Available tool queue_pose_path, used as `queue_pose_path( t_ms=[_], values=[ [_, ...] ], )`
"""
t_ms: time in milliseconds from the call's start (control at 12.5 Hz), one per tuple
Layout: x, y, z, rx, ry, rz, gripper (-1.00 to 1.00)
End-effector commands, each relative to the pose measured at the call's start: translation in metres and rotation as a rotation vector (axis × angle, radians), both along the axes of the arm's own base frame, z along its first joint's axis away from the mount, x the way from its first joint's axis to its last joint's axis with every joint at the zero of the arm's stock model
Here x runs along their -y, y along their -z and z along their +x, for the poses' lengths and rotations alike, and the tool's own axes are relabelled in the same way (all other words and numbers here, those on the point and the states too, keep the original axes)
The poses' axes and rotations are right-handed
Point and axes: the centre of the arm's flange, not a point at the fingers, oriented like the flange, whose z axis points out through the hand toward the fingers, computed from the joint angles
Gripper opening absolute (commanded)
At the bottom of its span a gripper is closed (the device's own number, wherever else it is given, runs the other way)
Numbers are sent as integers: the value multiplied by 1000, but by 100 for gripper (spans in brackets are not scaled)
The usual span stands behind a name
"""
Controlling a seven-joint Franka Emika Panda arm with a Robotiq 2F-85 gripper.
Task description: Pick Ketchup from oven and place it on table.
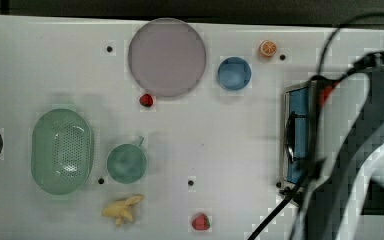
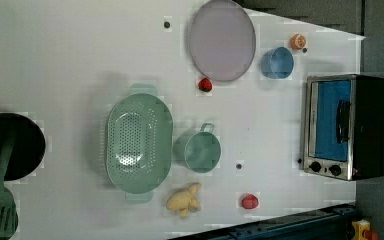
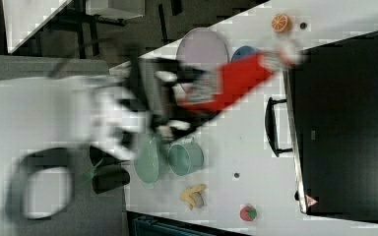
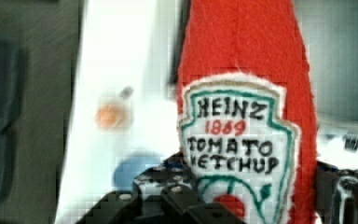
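Currently, the ketchup bottle (image 3: 226, 81) is held clear of the table (image 3: 236, 142), tilted across the upper centre of the right view, with its white cap end pointing toward the top of the oven (image 3: 344, 123). In the wrist view the bottle (image 4: 247, 93) is seen close up, its label reading "Heinz 1869 Tomato Ketchup". The gripper (image 3: 174, 105) is closed around the bottle's lower end, the dark fingers (image 4: 177, 196) being seen at the label's base. The base grip is judged to leave the body free, so that the bottle can be lowered flat or upright.

In the left view the oven (image 2: 347, 127) is shown at the right of the frame with its bluish door shut. Open white surface lies between the oven and the green cup (image 2: 198, 150), and is judged suitable for release. The blue bowl (image 2: 277, 62) and purple plate (image 2: 222, 39) lie in the upper centre and should be avoided.
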Motion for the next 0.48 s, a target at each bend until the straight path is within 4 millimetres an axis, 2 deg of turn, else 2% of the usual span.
queue_pose_path(
  t_ms=[80,320,480],
  values=[
    [-144,-28,22,-47,-256,32,26],
    [-227,-12,28,-112,-402,58,27],
    [-266,11,27,-155,-468,69,27]
  ],
)
